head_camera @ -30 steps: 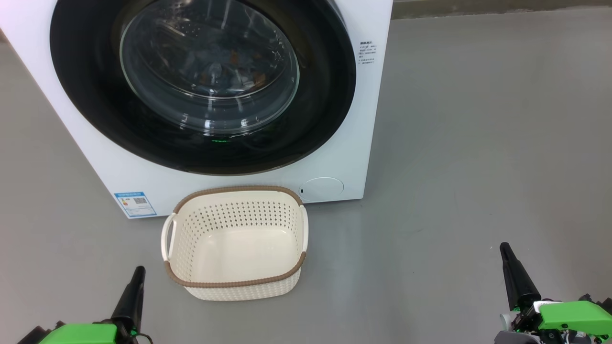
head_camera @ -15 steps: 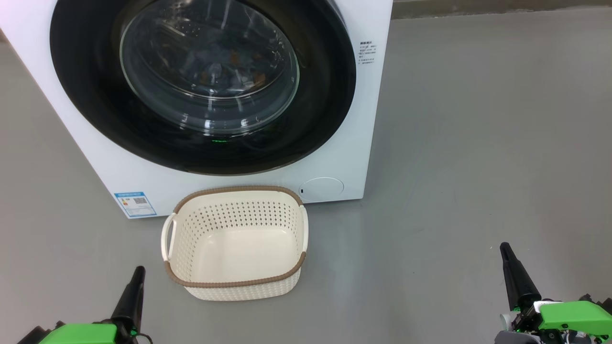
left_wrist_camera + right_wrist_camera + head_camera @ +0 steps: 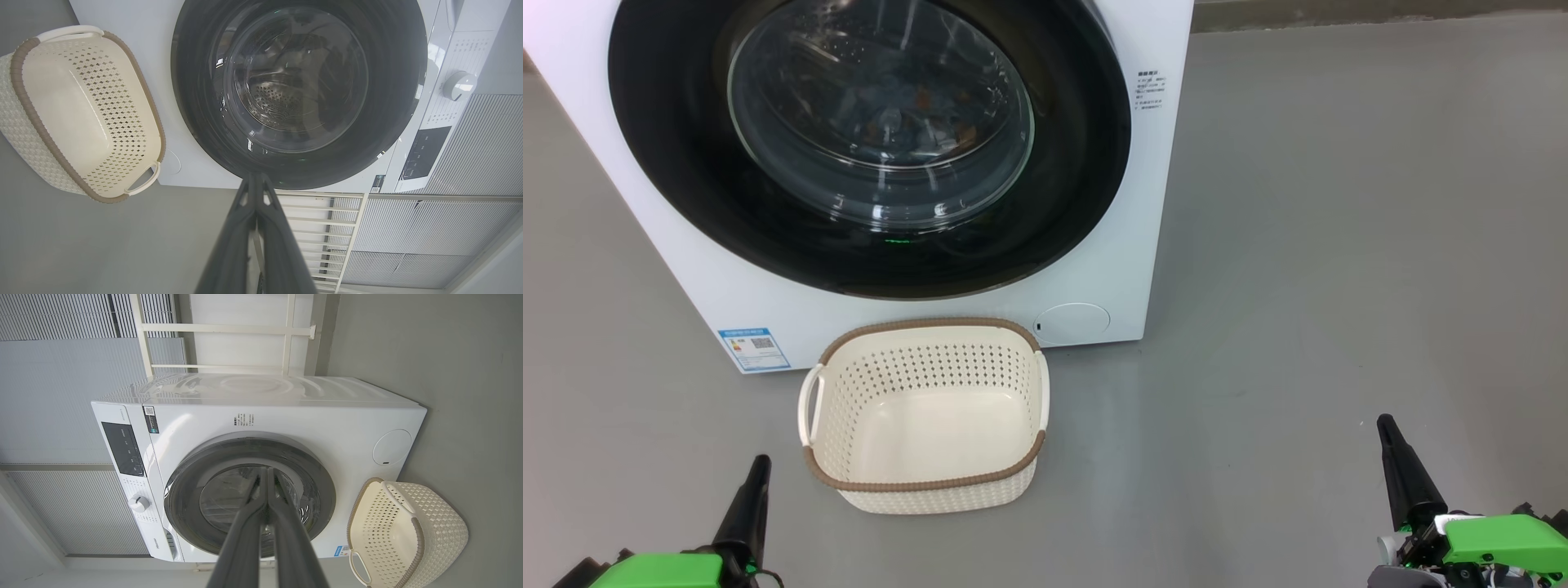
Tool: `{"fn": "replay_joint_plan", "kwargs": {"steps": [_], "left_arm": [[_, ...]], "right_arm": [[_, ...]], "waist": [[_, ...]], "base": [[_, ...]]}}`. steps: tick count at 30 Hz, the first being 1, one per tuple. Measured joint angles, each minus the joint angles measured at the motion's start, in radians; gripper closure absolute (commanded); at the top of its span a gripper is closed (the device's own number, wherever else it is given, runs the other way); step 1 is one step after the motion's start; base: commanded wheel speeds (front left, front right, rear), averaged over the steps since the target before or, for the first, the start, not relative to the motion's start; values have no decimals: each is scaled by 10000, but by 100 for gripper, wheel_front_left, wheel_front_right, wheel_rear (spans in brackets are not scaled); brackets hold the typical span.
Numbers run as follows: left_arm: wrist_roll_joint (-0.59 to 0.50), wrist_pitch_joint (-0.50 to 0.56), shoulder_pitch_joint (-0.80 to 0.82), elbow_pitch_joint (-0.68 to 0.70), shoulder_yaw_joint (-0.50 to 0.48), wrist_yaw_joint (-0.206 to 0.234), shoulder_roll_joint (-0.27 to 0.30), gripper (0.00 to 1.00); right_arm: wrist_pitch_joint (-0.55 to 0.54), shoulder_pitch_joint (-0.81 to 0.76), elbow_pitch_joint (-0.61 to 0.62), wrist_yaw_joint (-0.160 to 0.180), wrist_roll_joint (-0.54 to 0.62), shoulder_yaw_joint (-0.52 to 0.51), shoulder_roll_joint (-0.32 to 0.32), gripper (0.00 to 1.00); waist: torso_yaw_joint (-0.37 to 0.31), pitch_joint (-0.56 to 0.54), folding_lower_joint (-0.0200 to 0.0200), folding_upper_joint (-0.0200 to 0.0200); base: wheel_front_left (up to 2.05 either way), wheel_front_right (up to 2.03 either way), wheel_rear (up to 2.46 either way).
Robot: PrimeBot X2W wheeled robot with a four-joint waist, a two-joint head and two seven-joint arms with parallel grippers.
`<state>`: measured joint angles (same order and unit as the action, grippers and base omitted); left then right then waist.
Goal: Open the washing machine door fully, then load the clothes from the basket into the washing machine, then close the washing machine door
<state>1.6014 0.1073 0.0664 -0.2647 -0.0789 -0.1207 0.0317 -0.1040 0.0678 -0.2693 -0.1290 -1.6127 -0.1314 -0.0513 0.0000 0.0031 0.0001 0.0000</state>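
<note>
Firstly, grippers: left gripper (image 3: 756,482) and right gripper (image 3: 1393,447) sit low in the head view, dark fingers pressed together, holding nothing.
Basket: cream perforated plastic basket (image 3: 923,483) just before the machine, mouth up, long axis crosswise; light, stiff.
Machine: white boxy front-loading washing machine (image 3: 1098,269).
Door: round glossy black-ringed glass door (image 3: 1078,163), shut, facing the robot; rigid, slick, probably best hooked at its rim.
Clothes: soft blue-and-orange clothes (image 3: 931,114) behind the glass; limp, light.

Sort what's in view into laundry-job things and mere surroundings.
Job:
- washing machine
- its door, shut
- basket, empty
- clothes, dimly seen behind the door glass

Surroundings:
- grey floor
- white railing
- ribbed wall panels
</note>
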Motion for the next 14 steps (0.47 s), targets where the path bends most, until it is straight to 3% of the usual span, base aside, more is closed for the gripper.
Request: {"fn": "replay_joint_plan", "kwargs": {"steps": [14], "left_arm": [[0, 0, 1, 0, -2, 0, 0, 100]], "right_arm": [[-2, 0, 0, 0, 0, -12, 4, 100]], "waist": [[0, 0, 0, 0]], "base": [[0, 0, 0]]}}
